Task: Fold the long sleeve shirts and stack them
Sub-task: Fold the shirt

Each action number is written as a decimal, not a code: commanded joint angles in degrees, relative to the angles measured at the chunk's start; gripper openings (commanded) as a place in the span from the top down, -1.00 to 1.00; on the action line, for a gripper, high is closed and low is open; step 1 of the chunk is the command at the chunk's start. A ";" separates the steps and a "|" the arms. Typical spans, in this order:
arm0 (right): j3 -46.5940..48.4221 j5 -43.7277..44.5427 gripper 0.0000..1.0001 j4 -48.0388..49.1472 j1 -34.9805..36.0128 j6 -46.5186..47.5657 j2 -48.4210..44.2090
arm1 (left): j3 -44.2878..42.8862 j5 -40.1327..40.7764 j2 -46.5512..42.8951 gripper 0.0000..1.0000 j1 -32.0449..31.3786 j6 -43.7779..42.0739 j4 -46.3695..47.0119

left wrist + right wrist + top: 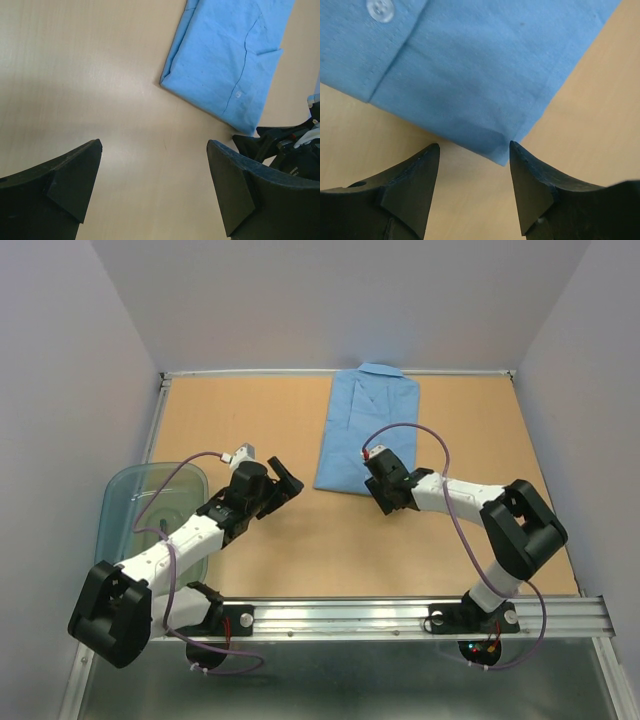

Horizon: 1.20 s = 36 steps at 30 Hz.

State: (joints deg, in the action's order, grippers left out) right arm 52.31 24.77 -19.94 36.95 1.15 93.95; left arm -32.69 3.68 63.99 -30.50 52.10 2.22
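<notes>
Though indistinct overhead, button (pixel 380 8) on shirt (pixel 470 75).

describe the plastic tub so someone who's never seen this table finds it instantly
Find the left edge of the tan table, on the near side. A clear bluish plastic tub sits there, partly covered by the left arm. It is the only see-through container; the folded blue shirt lies flat far back.

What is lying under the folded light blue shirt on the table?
The folded light blue button-front shirt lies flat on the tan wooden table; anything beneath its layers is covered.
</notes>
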 commanded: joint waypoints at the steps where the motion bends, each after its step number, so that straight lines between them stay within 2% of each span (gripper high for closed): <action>1: 1.74 1.86 -0.26 -0.62 0.40 2.37 2.63 | -0.10 0.89 -0.09 -0.96 -0.70 0.81 0.33; 8: 2.18 3.88 -0.14 -0.62 0.49 1.84 5.63 | -0.01 1.06 0.26 -0.96 -1.14 1.08 0.24; 13: 2.53 3.18 0.04 -0.27 0.58 1.32 8.00 | -0.18 1.15 1.84 -0.92 -2.63 3.62 0.59; 14: 2.62 2.74 0.10 -0.44 0.75 1.31 8.26 | -0.18 1.15 2.10 -0.92 -3.16 4.06 0.68; 15: 2.62 2.39 0.33 -0.36 0.84 1.23 8.35 | -0.36 1.15 2.63 -0.91 -3.86 4.50 0.68; 17: 2.70 0.99 0.59 -0.36 1.72 0.53 7.92 | -0.53 1.15 3.25 -0.90 -4.65 5.73 0.86; 18: 2.79 -1.37 0.79 -0.36 2.16 -0.35 7.48 | -0.54 1.15 3.34 -0.90 -4.83 6.17 0.94; 21: 3.93 -6.91 0.99 -0.36 4.18 -3.50 5.28 | -0.54 1.06 3.60 -0.88 -5.18 7.75 1.12; 30: 9.03 -21.85 0.99 -0.36 9.45 -17.66 1.23 | 1.31 3.17 0.26 -0.83 -5.18 13.55 3.31; 36: 10.18 -24.34 0.99 0.87 11.30 -25.91 1.94 | 2.01 5.64 2.89 -0.83 -5.09 14.70 8.13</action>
State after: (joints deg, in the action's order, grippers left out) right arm 59.33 4.58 -19.92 47.51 -16.86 97.45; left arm -31.59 6.63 66.13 -35.53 65.04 5.30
